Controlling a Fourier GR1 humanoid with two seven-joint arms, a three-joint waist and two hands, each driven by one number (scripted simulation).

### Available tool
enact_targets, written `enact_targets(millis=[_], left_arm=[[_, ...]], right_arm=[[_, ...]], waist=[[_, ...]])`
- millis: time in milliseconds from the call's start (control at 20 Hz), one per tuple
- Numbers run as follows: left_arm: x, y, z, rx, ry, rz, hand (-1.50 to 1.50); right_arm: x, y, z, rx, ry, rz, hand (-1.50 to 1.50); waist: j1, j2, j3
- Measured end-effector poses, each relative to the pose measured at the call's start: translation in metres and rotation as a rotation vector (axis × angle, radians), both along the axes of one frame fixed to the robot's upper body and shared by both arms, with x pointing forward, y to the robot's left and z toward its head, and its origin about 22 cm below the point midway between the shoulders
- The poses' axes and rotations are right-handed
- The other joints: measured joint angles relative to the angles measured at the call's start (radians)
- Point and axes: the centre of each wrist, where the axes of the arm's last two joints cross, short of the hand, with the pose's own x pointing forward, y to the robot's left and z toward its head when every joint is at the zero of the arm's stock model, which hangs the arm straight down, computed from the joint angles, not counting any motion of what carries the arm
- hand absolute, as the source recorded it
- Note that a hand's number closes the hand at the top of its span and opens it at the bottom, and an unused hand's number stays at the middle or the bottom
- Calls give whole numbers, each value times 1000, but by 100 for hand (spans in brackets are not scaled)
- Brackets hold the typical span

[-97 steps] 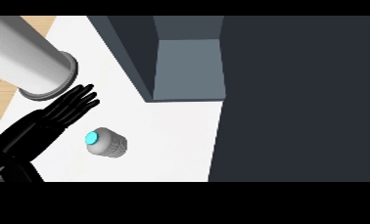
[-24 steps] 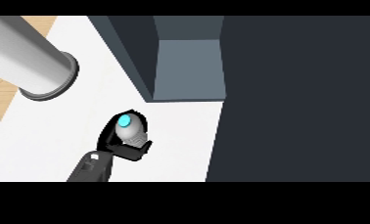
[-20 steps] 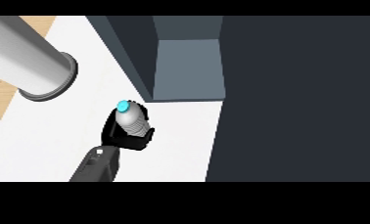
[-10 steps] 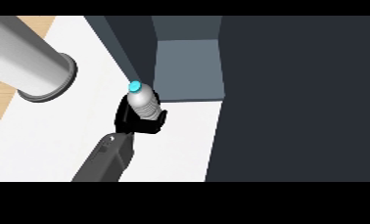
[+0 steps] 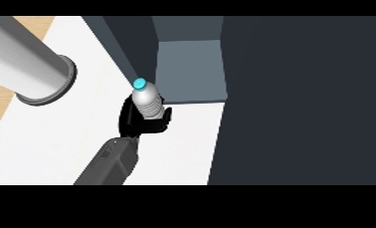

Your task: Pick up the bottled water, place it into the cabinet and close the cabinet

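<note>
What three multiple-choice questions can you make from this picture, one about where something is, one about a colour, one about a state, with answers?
1. Where is the bottled water?
A. lying on the counter
B. in a hand, just left of the cabinet's opening
C. deep inside the cabinet

2. What colour is the bottle's cap?
A. red
B. yellow
C. light blue

3. What state is the hand in?
A. curled round the bottle
B. flat and open on the counter
C. curled on nothing

Answers:
1 B, the black hand holds it beside the grey cabinet opening.
2 C, the cap at the bottle's top shows light blue.
3 A, black fingers wrap the bottle's lower part.
</note>
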Motion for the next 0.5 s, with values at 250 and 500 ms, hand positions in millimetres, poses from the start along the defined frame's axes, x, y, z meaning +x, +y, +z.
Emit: enact_targets(millis=[250, 500], left_arm=[[-2, -3, 3, 22, 21, 55, 150], [-5, -5, 5, 54, 30, 125, 150]], right_arm=[[3, -9, -2, 42, -6, 28, -150], [4, -16, -1, 67, -10, 66, -150]], waist=[[-10, 0, 1], [-24, 0, 3]])
